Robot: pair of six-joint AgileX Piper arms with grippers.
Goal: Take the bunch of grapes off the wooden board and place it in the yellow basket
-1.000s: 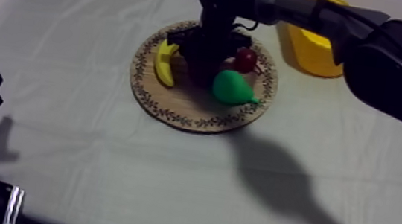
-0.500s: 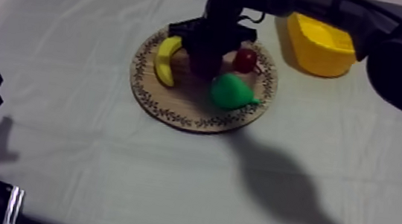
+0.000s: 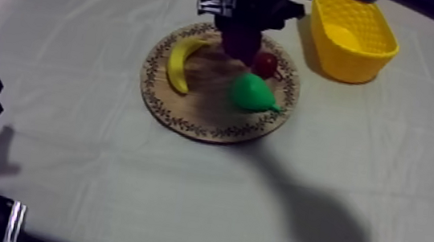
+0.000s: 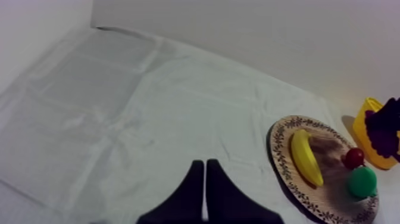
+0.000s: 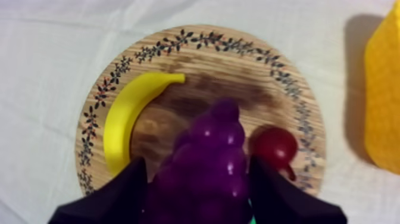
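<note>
The right hand (image 3: 243, 19) was clenched on the bunch of grapes (image 3: 241, 43). Its two black fingers (image 5: 122, 193) pressed the purple cluster from either side. The grapes hung in the air over the far part of the wooden board (image 3: 204, 111) and did not touch it. From the left wrist view they showed dark in front of the yellow basket (image 3: 351, 67).

The board lay toward the far edge of the counter (image 3: 98, 179), about midway along it. The basket stood beside it, near the far right corner and apart from the rim.

Three fruits rested on the board:
- The banana (image 3: 180, 61) curved along its left side.
- The small red fruit (image 3: 265, 63) was toward the right.
- The green pear (image 3: 252, 93) sat just nearer than the red fruit.

The left hand (image 4: 204, 190) sat low by the near left corner, well away from the board. It was clenched on nothing — its fingers lay together as a narrow wedge over bare cloth.
</note>
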